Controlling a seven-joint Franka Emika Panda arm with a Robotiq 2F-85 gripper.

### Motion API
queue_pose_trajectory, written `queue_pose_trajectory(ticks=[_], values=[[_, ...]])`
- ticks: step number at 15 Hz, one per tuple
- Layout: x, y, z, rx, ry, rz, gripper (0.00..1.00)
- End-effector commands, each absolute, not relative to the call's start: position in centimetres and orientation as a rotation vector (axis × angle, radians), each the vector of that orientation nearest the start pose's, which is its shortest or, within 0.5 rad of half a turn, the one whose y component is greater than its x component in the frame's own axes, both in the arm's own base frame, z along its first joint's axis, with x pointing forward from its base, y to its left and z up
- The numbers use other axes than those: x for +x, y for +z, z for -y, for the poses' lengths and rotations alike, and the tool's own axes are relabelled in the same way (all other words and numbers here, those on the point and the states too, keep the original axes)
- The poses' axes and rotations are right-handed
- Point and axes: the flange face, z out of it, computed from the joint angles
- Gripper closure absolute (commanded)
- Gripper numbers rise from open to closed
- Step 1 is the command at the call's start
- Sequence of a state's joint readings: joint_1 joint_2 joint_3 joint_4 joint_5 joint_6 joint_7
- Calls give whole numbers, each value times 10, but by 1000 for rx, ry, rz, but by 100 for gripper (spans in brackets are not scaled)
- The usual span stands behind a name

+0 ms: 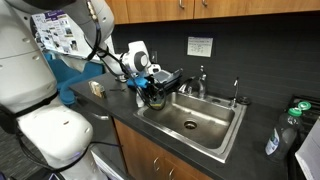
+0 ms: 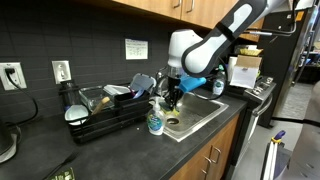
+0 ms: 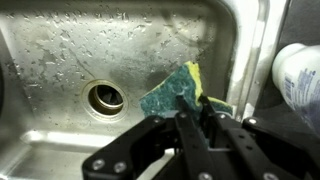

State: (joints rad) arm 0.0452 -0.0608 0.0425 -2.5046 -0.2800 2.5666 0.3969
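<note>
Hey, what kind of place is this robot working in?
Most likely an office kitchenette: a steel sink with a faucet, wooden cabinets below the dark counter, and a dish rack beside it. The gripper holds a sponge over the sink.

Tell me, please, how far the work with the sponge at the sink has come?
Done: the gripper is shut on the green and yellow sponge. In hand: it holds the sponge over the wet sink, to one side of the drain in the wrist view. Left: the sponge is not yet set down or released.
</note>
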Motion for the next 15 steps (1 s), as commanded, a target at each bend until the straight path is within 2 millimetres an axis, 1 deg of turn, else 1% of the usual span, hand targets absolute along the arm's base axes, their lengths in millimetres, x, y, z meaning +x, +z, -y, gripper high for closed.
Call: queue_pose_trajectory(ticks=[1, 6, 15], values=[[463, 321, -62, -3260, -217, -75, 96], [455, 317, -84, -3265, -192, -4, 96], [441, 311, -103, -3256, -105, 61, 96]])
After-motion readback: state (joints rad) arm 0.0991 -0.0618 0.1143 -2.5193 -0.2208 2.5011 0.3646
